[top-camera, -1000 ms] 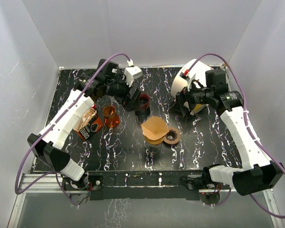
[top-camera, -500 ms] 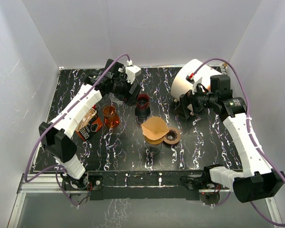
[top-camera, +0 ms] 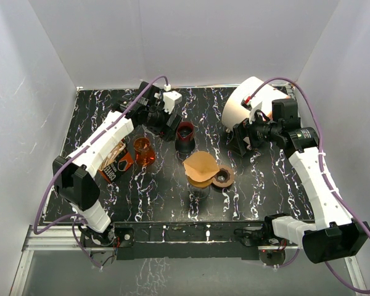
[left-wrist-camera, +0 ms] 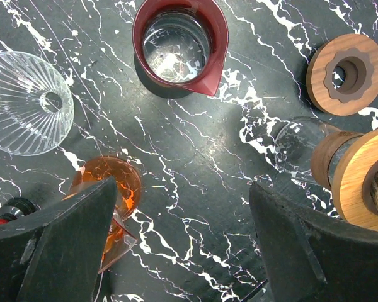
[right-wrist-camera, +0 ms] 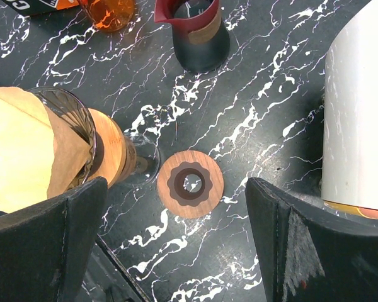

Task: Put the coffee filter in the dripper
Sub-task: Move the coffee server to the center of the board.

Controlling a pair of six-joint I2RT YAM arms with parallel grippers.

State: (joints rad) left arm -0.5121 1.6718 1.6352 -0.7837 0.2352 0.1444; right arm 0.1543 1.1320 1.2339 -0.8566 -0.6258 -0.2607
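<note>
I see the paper coffee filter (top-camera: 200, 164) seated in the glass dripper (right-wrist-camera: 79, 123) at mid-bench (top-camera: 265, 191). My left end effector (top-camera: 169, 126) hangs spread wide and empty just beside the red-rimmed jug (top-camera: 185, 131), at the filter's 11 o'clock. My right end effector (top-camera: 239, 140), likewise released and empty, hovers at its 2 o'clock. Both arms reach forward, angled inward.
</note>
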